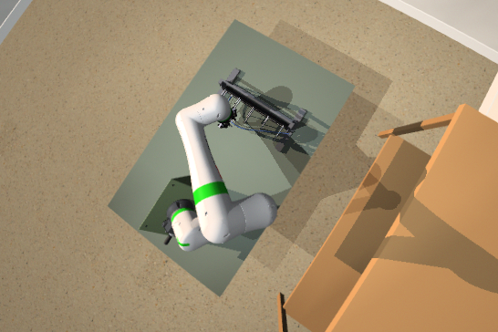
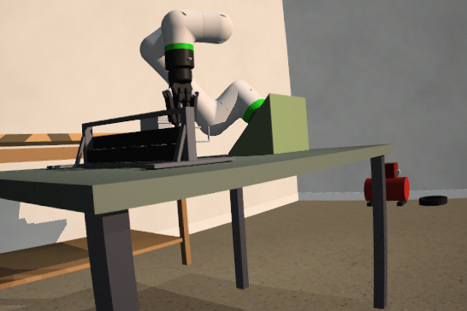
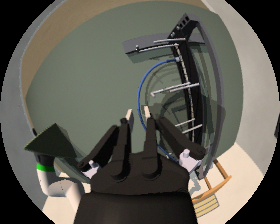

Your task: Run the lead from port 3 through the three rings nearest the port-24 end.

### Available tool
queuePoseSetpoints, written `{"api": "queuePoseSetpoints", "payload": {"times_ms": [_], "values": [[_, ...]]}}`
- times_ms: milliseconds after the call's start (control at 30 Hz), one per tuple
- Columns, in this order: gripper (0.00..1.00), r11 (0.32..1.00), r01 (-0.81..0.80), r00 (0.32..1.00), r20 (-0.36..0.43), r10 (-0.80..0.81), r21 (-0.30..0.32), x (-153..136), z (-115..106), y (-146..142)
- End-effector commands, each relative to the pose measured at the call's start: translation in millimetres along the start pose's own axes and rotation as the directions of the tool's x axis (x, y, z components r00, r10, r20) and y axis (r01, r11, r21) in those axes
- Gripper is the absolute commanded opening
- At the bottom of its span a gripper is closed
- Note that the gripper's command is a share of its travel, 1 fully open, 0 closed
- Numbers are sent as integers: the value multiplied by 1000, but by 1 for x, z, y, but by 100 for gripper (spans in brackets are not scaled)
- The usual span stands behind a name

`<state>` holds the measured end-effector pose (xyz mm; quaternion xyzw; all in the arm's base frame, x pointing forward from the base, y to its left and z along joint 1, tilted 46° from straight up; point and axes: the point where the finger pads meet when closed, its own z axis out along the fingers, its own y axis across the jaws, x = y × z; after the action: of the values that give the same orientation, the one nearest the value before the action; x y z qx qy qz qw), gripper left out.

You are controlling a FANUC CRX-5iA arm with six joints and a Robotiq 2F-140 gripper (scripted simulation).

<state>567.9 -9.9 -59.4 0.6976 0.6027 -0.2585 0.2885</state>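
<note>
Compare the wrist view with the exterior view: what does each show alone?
Wrist only: a blue lead arcing in front of the rack, the cable manager's metal rings, and the hand with the lead visible between its fingertips.
Exterior only: the table legs, a red machine and a black disc on the floor.
Both: rack, hand, green wedge base.

The gripper (image 3: 139, 115) fills the lower middle of the view, its two dark fingers standing narrowly parted with pale tips; a blue lead is visible between them. Beyond the tips lies the green worktop (image 3: 88, 78). The dark rack (image 3: 190, 66) stands on the right, near the worktop's far edge. Thin metal rings (image 3: 178, 87) project from its front. The blue lead (image 3: 145, 80) curves from the rack's upper end down towards the fingertips.
</note>
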Motion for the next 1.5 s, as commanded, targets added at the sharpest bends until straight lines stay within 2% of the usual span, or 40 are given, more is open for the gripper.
{"api": "queuePoseSetpoints", "payload": {"times_ms": [0,1467], "values": [[20,1000,0,1000,0,0,0,0,0,0],[20,1000,0,1000,0,0,0,0,10,0]]}}
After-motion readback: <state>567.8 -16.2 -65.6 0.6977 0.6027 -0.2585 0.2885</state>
